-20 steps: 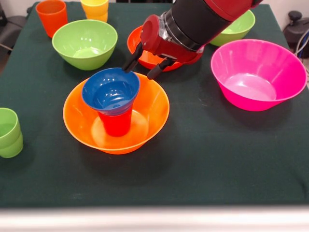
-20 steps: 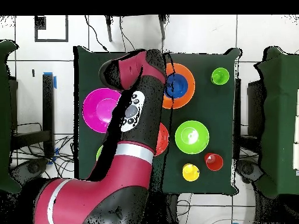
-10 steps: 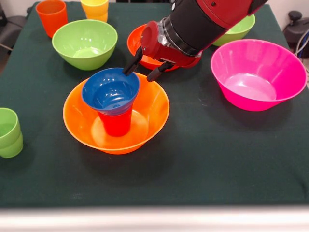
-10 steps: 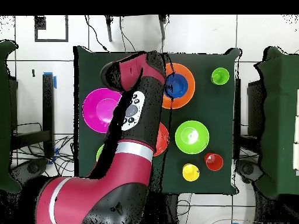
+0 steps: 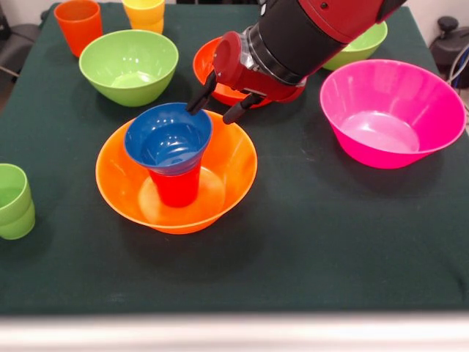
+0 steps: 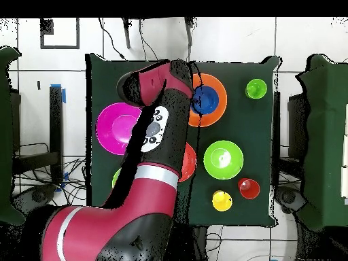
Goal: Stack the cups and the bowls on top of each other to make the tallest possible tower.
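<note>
Blue bowl (image 5: 168, 137) on red cup (image 5: 176, 187) inside big orange bowl (image 5: 227, 183), gripper (image 5: 215, 108) empty with fingers apart just behind the blue bowl's rim, pink bowl (image 5: 392, 110) well apart

No lettering, label, brand, number or sign could be read anywhere in either view. The cups and bowls were plain and unmarked, and the arm (image 6: 153, 136) carried only a cluster of small round buttons, with no legible marking on them.
</note>
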Controlling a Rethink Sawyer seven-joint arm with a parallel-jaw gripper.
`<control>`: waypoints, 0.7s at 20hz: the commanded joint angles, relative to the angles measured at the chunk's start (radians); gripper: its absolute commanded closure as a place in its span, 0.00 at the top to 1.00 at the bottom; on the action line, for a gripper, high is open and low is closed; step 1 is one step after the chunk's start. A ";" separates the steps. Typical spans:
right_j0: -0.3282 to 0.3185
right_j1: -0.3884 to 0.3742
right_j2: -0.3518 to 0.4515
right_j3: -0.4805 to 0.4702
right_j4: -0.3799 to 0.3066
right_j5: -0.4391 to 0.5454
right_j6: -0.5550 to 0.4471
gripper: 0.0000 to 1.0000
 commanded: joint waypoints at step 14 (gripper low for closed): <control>0.010 0.063 0.077 0.020 0.010 -0.080 0.186 1.00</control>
